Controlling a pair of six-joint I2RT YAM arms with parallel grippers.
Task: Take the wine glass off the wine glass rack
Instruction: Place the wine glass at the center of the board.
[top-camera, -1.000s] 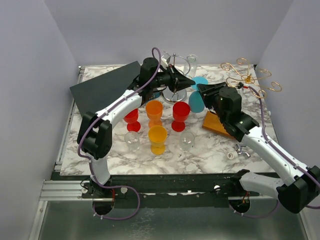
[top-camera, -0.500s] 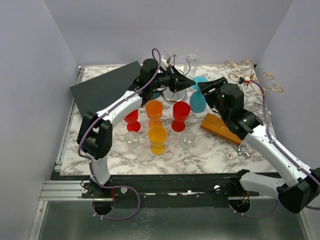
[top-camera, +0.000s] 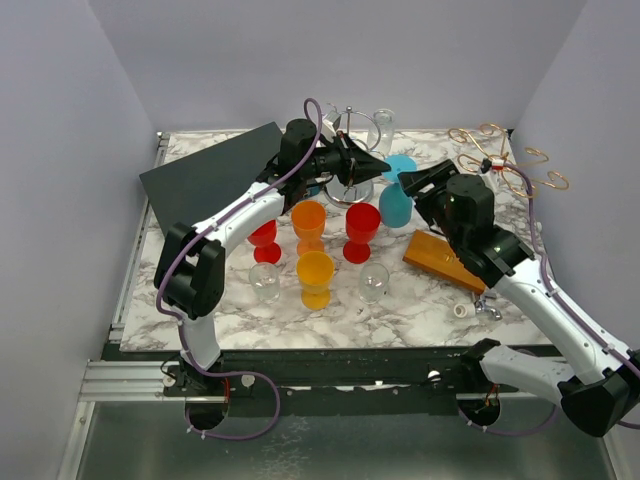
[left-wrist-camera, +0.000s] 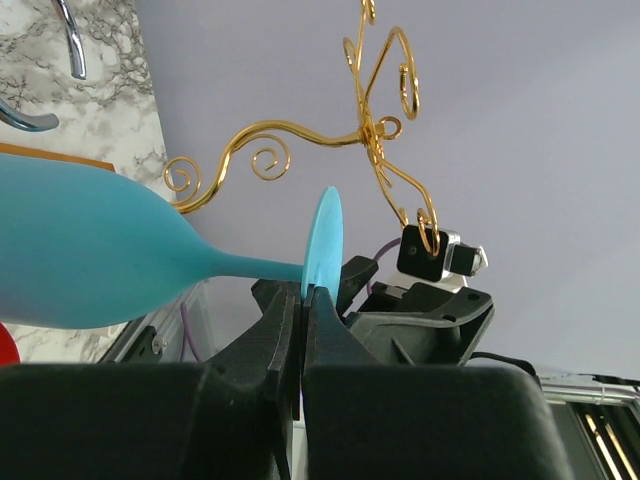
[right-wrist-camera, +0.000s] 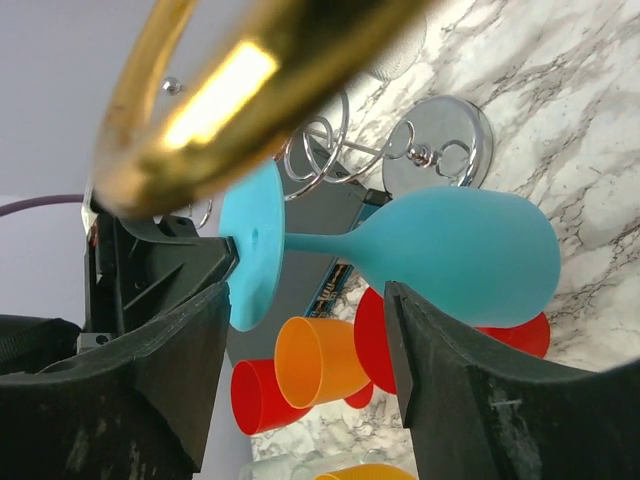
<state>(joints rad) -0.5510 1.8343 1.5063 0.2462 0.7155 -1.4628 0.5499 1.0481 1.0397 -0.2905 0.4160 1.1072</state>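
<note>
A blue wine glass hangs upside down in the air, just right of the silver wire rack. My left gripper is shut on the rim of its round foot, and the bowl points away from the jaws. My right gripper is open; its fingers stand on either side below the stem and bowl without touching them. A clear glass hangs at the back of the silver rack.
A gold wire rack hangs on my right arm's wrist. Red cups, orange cups and clear glasses crowd the middle. A wooden block lies to the right, a black board at back left.
My right arm's wrist has shifted a little to the right, and the gold rack has drifted slightly right. The left gripper and the blue glass have stayed put.
</note>
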